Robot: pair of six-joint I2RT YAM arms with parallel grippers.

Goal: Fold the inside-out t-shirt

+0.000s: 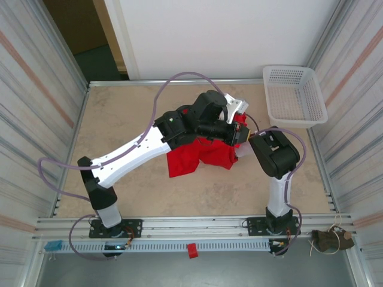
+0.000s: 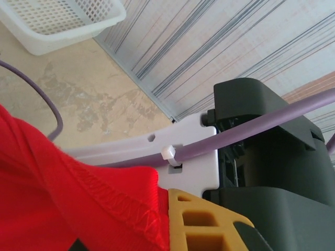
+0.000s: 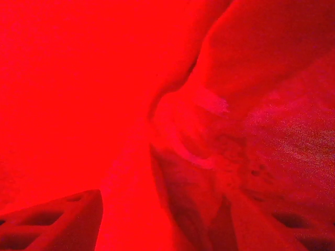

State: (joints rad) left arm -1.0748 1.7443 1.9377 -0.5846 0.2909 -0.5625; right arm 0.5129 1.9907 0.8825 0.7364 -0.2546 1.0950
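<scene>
While the bright red, soft-fabric inside-out t-shirt [image 1: 194, 158] lies bunched in a heap at the middle of the beige, stone-patterned table [image 1: 131, 119], the left gripper holds its right-hand edge up high and the right gripper reaches in low beneath. The left gripper [image 1: 238, 133] reaches across from the near left and is clamped tight on the cloth. In the left wrist view a stitched hem of the t-shirt [image 2: 63, 198] runs down against the gripper's yellow plastic finger [image 2: 199, 222], raised off the table [image 2: 94, 99]. Just beyond that finger stands the dark housing of the right arm [image 2: 272, 157], with a purple cable [image 2: 261, 128] tied across it.

The right gripper [image 1: 244, 148] points leftward into the same edge of the heap, far below the left one. Its wrist camera looks straight into the t-shirt [image 3: 104, 78] (everything there is tinted red). Its two lattice-moulded fingers [image 3: 57, 219] show at the lower corners with a wide gap between them [image 3: 172, 225]. The jaws stand apart, with folds of cloth lying ahead of them and nothing pinched.

A white plastic lattice basket [image 1: 293, 95] sits at the far right corner of the table, well apart from the t-shirt, and its corner [image 2: 63, 21] shows at the top of the left wrist view.
</scene>
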